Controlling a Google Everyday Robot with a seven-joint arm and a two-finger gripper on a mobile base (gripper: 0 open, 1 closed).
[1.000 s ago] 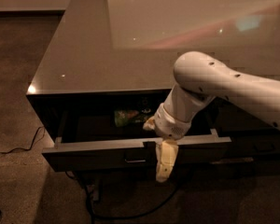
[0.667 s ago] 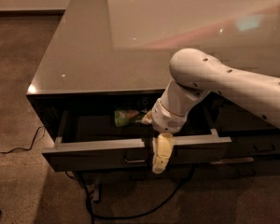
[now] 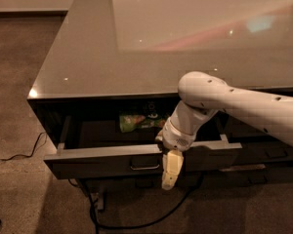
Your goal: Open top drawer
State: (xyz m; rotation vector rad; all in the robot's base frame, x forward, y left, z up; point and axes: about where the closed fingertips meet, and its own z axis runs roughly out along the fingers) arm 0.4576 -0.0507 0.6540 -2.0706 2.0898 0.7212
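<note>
Gripper (image 3: 170, 175) hangs tip-down astride drawer front, open. Drawer partly out. Handle (image 3: 145, 166) just left of gripper: slim, stiff, best hold. Glossy front likely slippery; drawer likely heavy, slides straight.

Cream end effector (image 3: 170, 172) at dark top drawer (image 3: 102, 162) front, green packet (image 3: 136, 121) inside

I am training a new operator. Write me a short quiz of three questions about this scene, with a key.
1. True or false: the top drawer is fully shut.
2. The gripper hangs: A) inside the drawer; B) astride the drawer front, beside its handle; C) out of view.
3. What colour is the packet lying in the drawer?
Key: 1 false, it stands pulled open; 2 B; 3 green.
</note>
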